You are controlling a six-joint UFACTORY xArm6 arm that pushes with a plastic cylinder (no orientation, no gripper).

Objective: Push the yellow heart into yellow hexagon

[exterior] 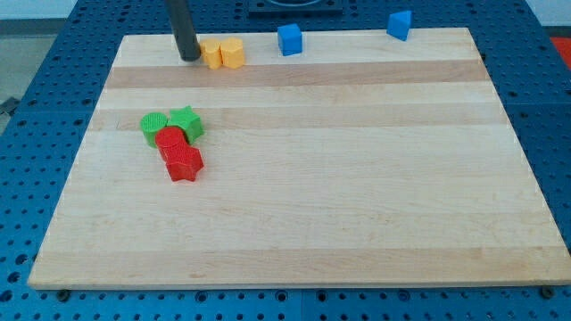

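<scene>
My arm has no jaws, only a dark rod. My tip (190, 58) stands at the desk's (303, 196) top edge, just left of the yellow heart (211, 54). The heart touches the yellow hexagon (233, 53) on its right. Both are plain yellow, ribbed on the sides. I can read no writing anywhere.

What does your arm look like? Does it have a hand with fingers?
No hand and no fingers. All you can see of me is a straight, dark rod, smooth and round like a thick marker, coming down from the view's top. My tip is its blunt lower end. No cables, stripes or markings show on it. The rest of my arm is out of view.
</scene>
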